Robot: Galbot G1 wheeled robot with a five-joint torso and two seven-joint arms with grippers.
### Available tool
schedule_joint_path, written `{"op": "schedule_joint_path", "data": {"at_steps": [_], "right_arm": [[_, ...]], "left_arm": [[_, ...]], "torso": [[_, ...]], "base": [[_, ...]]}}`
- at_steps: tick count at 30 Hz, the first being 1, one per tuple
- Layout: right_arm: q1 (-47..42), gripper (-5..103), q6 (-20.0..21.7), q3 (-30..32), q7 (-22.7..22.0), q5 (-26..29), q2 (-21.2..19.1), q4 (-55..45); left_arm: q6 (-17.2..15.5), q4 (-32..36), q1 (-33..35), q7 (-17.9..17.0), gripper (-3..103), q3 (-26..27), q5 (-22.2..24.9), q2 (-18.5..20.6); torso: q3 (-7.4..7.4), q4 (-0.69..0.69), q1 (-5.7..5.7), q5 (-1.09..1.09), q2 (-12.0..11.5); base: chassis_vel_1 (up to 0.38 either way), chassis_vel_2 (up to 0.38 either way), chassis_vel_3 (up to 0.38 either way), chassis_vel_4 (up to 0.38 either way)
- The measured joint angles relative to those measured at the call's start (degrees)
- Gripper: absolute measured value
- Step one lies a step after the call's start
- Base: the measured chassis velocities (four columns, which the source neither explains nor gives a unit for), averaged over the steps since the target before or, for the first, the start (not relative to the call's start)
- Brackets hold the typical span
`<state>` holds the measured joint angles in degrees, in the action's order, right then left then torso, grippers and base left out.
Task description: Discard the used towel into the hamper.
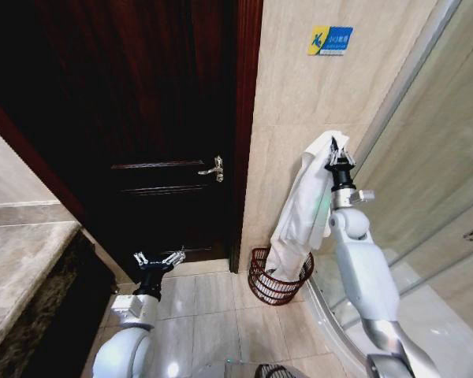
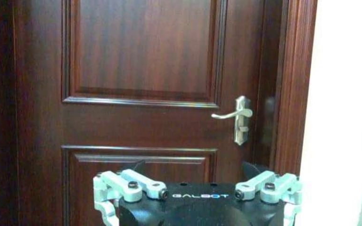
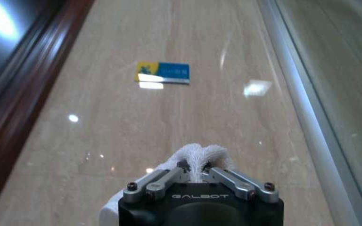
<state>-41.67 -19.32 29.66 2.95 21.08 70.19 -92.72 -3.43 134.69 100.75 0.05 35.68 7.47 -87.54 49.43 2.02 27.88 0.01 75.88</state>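
Observation:
A long white towel [image 1: 299, 213] hangs from my right gripper [image 1: 338, 153], which is raised against the tiled wall and shut on the towel's top end. The towel's lower end drops into the hamper [image 1: 277, 283], a dark reddish-brown wire basket on the floor by the door frame. In the right wrist view the right gripper [image 3: 197, 170] pinches a white tuft of towel [image 3: 197, 154]. My left gripper [image 1: 159, 260] is held low in front of the dark door, open and holding nothing; its fingers [image 2: 129, 184] spread wide in the left wrist view.
A dark wooden door [image 1: 142, 118] with a metal handle [image 1: 214, 168] stands left of the hamper. A glass shower enclosure [image 1: 433, 197] with a curved base runs along the right. A stone counter [image 1: 24, 268] is at the left. A blue-yellow sticker [image 1: 329, 40] is on the wall.

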Motion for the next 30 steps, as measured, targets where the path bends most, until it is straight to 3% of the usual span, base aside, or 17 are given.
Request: {"op": "schedule_joint_path", "data": {"at_steps": [14,30], "right_arm": [[-8.2,5,3.0,0.7,-2.0,-0.2,1.0,-12.6],[-6.9,5,-1.9,1.9,2.7,0.7,1.9,4.2]], "left_arm": [[0.0,0.0,0.0,0.0,100,0.0,0.0,0.0],[0.0,0.0,0.0,0.0,100,0.0,0.0,0.0]], "torso": [[-0.01,0.01,-0.01,-0.01,0.0],[0.0,0.0,0.01,0.0,0.0]], "base": [[0.0,0.0,0.0,0.0],[0.0,0.0,0.0,0.0]]}}
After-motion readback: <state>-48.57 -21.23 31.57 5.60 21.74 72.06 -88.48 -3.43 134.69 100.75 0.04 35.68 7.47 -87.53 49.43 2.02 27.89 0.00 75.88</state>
